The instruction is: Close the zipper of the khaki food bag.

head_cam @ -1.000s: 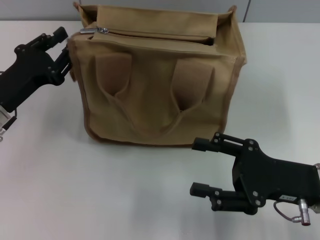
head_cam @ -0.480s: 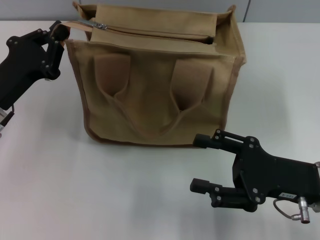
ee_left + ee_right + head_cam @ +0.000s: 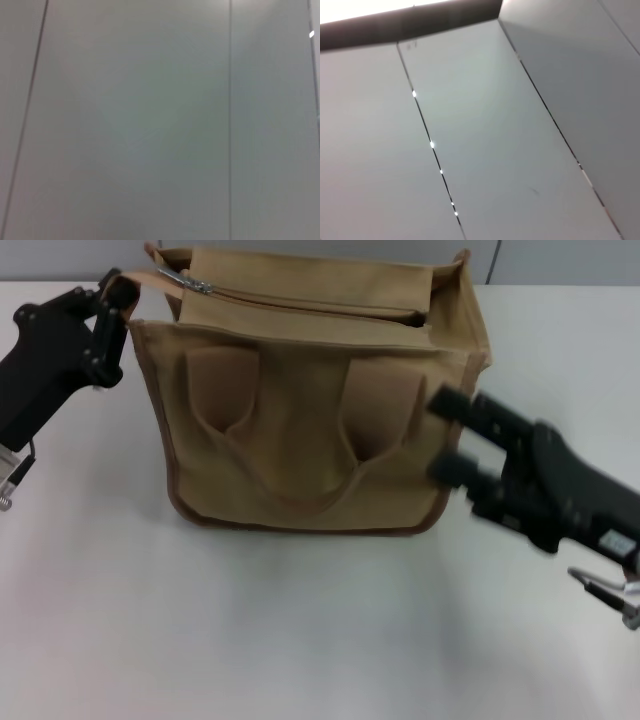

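on the white tabletop [image 3: 250, 640] stands the khaki food bag [image 3: 310, 420], upright, its two pouch pockets and u-shaped handle facing the head camera. along the bag's top runs the zipper [image 3: 300, 298], its small silver pull tab at the bag's left end and the top flaps lying loosely apart toward the bag's right end. the left end effector [image 3: 112, 302] is at the bag's upper left corner, fingers pressed together on a khaki strap end that juts from that corner just beside the pull tab; whether it also touches the tab cannot be told. the right end effector [image 3: 448, 435] is raised at the bag's right front edge, fingers spread, holding nothing, its tips close to the bag's fabric. both wrist views show pale grey panels with thin seams, the right one also a dark band and a bright light at the top.
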Action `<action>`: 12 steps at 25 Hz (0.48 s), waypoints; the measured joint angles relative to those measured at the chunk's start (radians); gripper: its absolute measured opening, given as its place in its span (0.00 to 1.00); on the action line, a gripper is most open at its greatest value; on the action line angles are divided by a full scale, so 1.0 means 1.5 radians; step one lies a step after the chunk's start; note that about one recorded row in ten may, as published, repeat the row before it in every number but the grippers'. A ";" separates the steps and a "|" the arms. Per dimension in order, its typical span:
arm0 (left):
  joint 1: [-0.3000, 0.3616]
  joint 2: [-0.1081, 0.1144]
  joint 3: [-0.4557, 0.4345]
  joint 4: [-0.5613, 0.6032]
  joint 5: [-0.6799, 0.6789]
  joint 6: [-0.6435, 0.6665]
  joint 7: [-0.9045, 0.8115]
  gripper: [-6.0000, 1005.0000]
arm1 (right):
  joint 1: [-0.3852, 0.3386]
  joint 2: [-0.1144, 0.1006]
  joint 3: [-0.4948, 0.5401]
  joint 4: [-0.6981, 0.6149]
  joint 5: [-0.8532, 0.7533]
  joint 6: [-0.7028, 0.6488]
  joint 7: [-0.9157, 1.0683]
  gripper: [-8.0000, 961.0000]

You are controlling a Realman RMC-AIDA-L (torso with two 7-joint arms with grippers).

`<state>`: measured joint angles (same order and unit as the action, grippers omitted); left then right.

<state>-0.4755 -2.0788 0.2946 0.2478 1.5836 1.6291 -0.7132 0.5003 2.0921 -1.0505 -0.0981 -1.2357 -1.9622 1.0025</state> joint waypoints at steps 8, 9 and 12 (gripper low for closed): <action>-0.020 0.000 -0.002 -0.018 0.000 0.052 0.001 0.03 | 0.027 0.000 0.042 -0.015 0.035 0.023 -0.069 0.80; -0.026 0.000 -0.002 -0.024 -0.001 0.057 0.001 0.03 | 0.037 0.000 0.047 0.008 0.062 0.021 -0.181 0.80; -0.028 0.000 -0.002 -0.026 -0.001 0.066 -0.001 0.03 | 0.050 0.000 0.048 0.030 0.076 0.023 -0.283 0.81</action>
<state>-0.5172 -2.0785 0.2912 0.2094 1.5821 1.7287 -0.7154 0.5758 2.0928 -0.9785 -0.0534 -1.1219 -1.9284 0.5783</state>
